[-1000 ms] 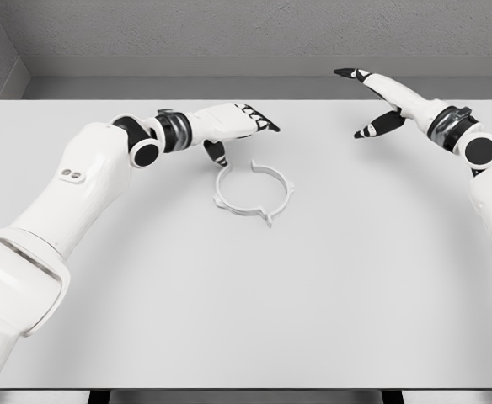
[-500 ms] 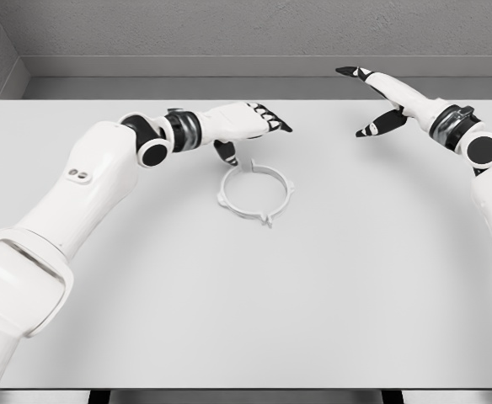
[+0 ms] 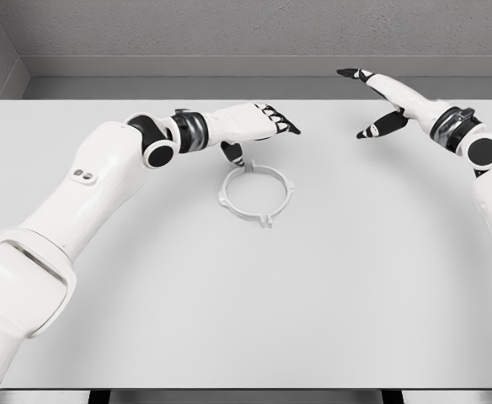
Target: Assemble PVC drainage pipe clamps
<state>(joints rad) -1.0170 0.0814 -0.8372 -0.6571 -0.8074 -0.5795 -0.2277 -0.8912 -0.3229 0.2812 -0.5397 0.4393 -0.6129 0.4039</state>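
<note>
A white ring-shaped pipe clamp point(image 3: 257, 193) with small lugs lies flat on the table point(image 3: 246, 303), just behind the middle. My left hand point(image 3: 259, 135) hovers just behind the clamp's far rim, fingers stretched out to the right and the thumb point(image 3: 232, 152) pointing down close to the rim; it holds nothing. My right hand point(image 3: 372, 97) is raised at the back right, well away from the clamp, fingers spread and holding nothing.
The grey-white table runs to a grey back wall point(image 3: 246, 34); its front edge point(image 3: 246, 390) shows at the bottom. No other object lies on it.
My left hand has slid to the right along the clamp's far rim. The clamp's left side has shifted slightly to the right. The right hand has barely moved.
</note>
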